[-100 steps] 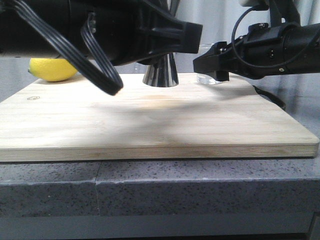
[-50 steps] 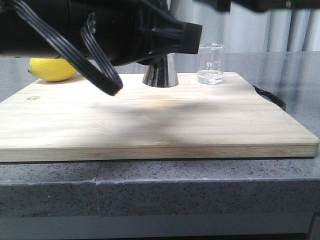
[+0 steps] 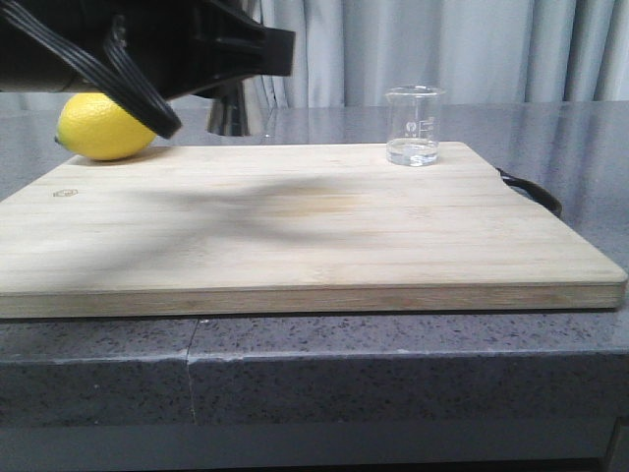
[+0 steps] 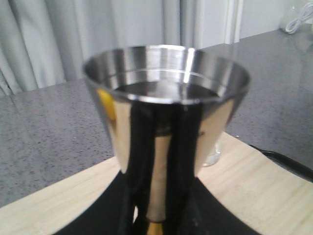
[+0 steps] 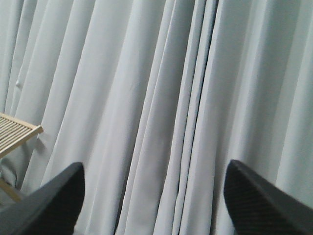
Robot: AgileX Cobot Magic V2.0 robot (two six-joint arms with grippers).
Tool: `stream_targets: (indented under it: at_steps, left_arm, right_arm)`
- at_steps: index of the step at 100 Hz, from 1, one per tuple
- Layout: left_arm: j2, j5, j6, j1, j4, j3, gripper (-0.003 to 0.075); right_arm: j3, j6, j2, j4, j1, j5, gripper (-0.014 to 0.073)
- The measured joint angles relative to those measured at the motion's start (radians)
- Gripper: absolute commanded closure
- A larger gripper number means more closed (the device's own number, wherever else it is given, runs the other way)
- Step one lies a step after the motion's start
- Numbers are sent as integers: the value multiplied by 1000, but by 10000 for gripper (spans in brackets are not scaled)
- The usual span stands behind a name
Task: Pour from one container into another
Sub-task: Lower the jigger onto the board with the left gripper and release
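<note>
Pale grey curtains (image 3: 472, 49) hang behind a speckled grey counter (image 3: 295, 374)

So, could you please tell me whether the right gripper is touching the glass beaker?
Apart. The front view shows the beaker standing clear on the board; the right gripper faces only curtains, its jaws open.

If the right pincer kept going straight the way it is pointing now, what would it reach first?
Most likely the pale grey curtain. The right pincer is open and empty, and only the curtain's folds show between its tips, though how far away they hang is unclear.
</note>
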Motion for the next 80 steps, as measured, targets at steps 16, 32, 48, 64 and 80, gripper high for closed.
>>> stream_targets:
  at_steps: [16,32,48,64,80]
  left_arm:
    - [0,-15,0,47,18,2,740]
    - [13,-85,-5,64,23,40,740]
    - [66,-170,-42,64,23,79,740]
    - [104,-216,-61,64,23,102,740]
    - [137,-230,-112,64,23,107,740]
  right_arm:
    - [0,0,-81,-2,0,-1,62]
    - [0,0,-143,-2,0,-6,62]
    - [0,0,-173,-4,0,-6,62]
    - [0,0,-180,-4,0,2,63]
    - [0,0,-180,-5,-1,21,62]
